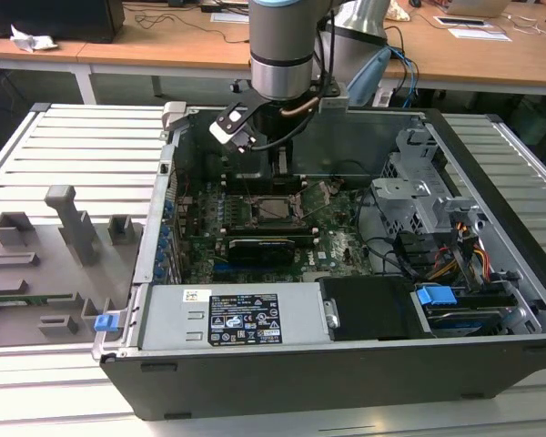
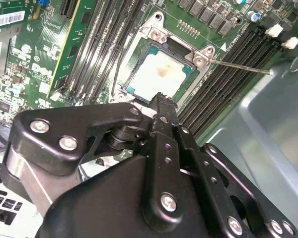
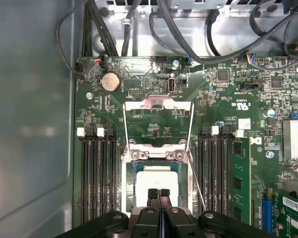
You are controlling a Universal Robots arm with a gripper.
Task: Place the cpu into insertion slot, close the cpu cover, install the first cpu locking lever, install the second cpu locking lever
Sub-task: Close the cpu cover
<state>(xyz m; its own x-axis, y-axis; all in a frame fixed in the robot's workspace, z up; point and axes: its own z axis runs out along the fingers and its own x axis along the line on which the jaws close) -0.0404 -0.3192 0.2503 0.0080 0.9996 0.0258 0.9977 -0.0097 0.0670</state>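
Observation:
The cpu (image 3: 156, 179), a small square chip with a silvery top, lies in the insertion slot (image 3: 130, 171) on the green motherboard; it also shows in the second wrist view as the cpu (image 2: 158, 74) and in the exterior view as the cpu (image 1: 275, 208). The cpu cover (image 3: 159, 103), a silver frame with a square cut-out, is swung open away from the slot. One thin locking lever (image 3: 197, 184) sticks out beside the slot, seen again as the lever (image 2: 238, 66). My gripper (image 3: 158, 194) hangs shut and empty just above the chip's edge.
Long black memory slots (image 3: 97, 173) flank the socket on both sides. Black cables (image 3: 139, 29) run along the case wall beyond the board. A green memory module (image 1: 259, 246), the power supply (image 1: 237, 314) and a drive cage (image 1: 419, 196) crowd the open computer case.

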